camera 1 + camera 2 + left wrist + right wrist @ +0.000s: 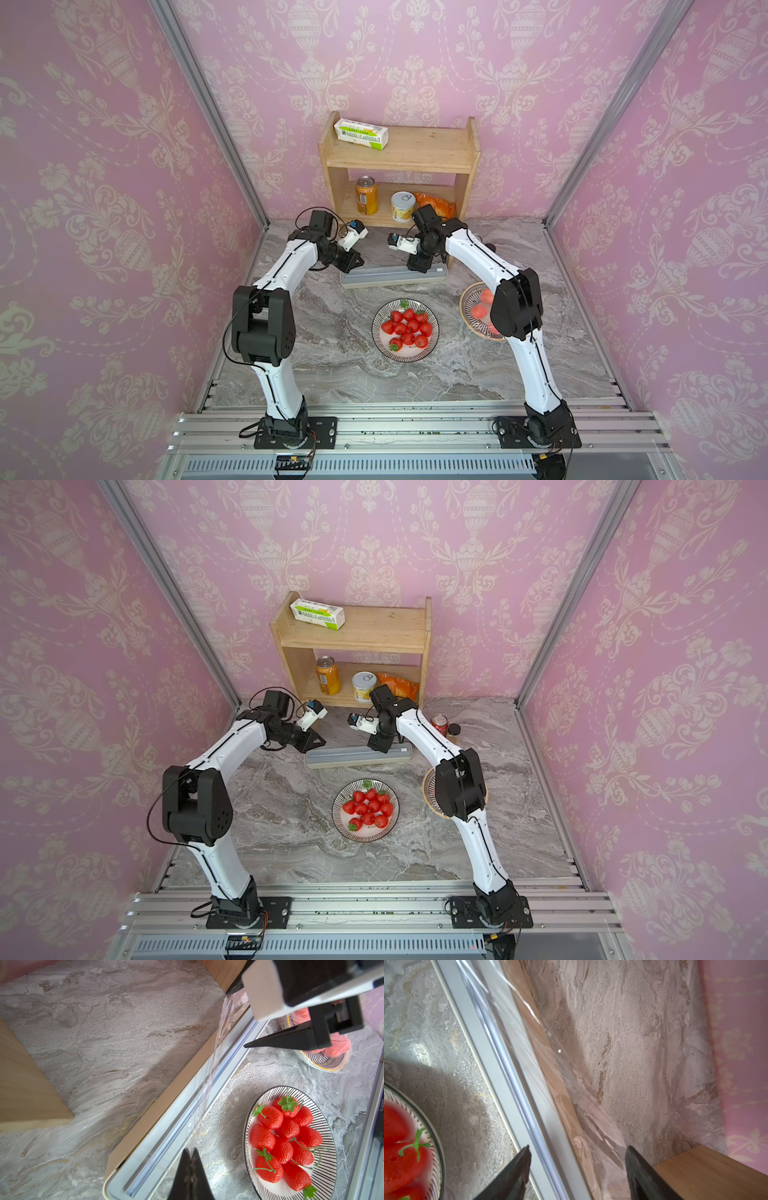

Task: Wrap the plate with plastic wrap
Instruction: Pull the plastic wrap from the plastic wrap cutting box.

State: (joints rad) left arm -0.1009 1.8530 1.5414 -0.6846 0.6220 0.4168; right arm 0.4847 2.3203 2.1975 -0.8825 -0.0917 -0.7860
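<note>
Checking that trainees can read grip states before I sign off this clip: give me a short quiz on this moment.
1. True or false: the left gripper is open.
2. What does the striped plate hold? A) grapes B) strawberries C) bread
3. Fill in: over the dispenser box, the right gripper stands with jaws ___.
Key: 1 false, it is shut on the plastic wrap; 2 B; 3 open.

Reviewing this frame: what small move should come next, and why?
Probably close the right gripper on the plastic wrap. Its jaws stand open astride the raised film above the dispenser box, while the left gripper appears shut on the film's other end, so both can then draw it toward the plate.
</note>
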